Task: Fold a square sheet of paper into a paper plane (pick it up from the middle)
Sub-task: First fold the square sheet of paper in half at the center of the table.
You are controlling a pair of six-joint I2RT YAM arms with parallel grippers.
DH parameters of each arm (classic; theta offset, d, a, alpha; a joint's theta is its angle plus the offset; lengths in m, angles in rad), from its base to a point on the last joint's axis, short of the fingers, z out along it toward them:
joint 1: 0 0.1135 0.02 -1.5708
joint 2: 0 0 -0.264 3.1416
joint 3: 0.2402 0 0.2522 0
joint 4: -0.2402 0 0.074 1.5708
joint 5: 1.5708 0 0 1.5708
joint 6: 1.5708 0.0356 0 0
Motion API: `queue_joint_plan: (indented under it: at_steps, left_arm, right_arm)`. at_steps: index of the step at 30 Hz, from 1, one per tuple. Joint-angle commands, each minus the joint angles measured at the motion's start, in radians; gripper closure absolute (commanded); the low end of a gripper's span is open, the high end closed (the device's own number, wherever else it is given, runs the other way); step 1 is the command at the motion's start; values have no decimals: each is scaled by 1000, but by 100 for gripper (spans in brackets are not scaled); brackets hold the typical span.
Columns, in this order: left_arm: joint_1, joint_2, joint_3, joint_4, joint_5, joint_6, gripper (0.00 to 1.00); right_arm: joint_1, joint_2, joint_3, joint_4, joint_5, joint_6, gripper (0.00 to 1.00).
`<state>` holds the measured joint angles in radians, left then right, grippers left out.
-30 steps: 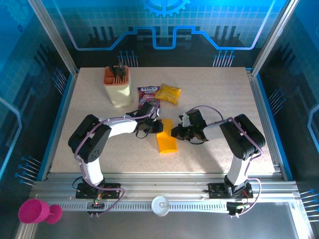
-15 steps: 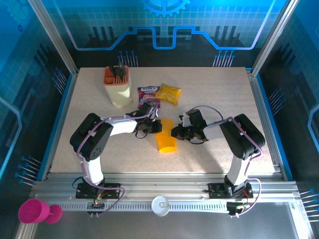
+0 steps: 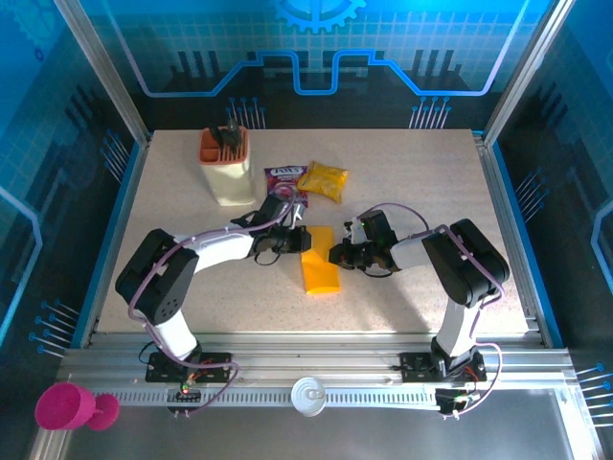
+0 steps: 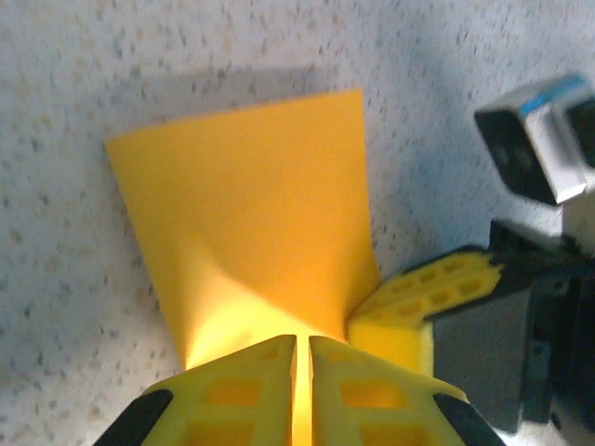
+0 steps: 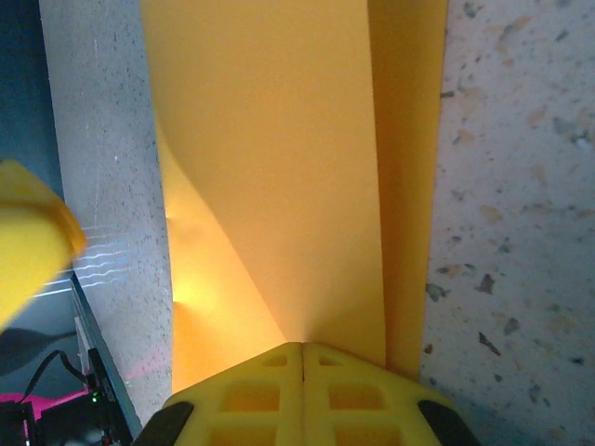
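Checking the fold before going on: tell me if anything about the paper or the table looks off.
The square sheet of paper looks folded unevenly: along one side a strip of the lower layer sticks out past the upper one. It also bows up where the right gripper pinches it.

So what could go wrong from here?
1. Only the right gripper pinches the paper; pulling away could tear it.
2. The paper seems to bow near the right grip, so a stray crease may set.
3. The grippers sit very close and might collide.
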<state>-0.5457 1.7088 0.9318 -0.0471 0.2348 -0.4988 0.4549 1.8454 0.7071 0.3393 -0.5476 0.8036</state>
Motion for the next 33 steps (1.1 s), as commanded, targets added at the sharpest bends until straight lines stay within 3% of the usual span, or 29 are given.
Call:
queue_joint_plan:
  at_steps: [1, 18, 33]
  left_arm:
    - [-34, -48, -51, -23, 33, -9, 88]
    - [-160, -63, -140, 11, 30, -58, 90]
    - [-188, 9, -159, 18, 20, -46, 93]
  right_arm:
    - [19, 144, -28, -91, 174, -37, 100]
    - [14, 143, -22, -102, 175, -41, 100]
    - [15, 144, -21, -105, 178, -41, 100]
